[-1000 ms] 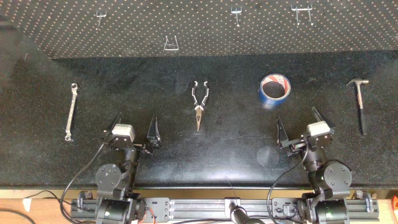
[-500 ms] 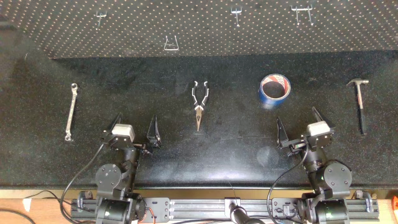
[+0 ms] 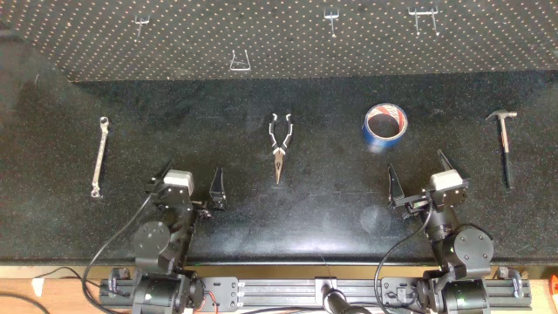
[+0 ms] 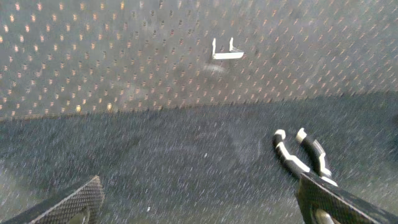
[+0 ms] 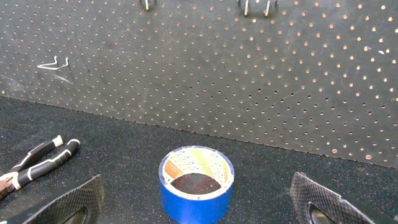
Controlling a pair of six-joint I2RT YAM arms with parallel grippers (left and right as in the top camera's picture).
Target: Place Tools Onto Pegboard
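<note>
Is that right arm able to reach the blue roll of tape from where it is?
Probably yes. The tape sits straight ahead of the open right claw, and only bare black mat lies between them.

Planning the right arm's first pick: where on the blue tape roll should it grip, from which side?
Probably the near wall of the blue tape roll, from above: one finger of the right gripper in the hole, one outside. The roll lies flat with its opening up, so its rim is exposed.
</note>
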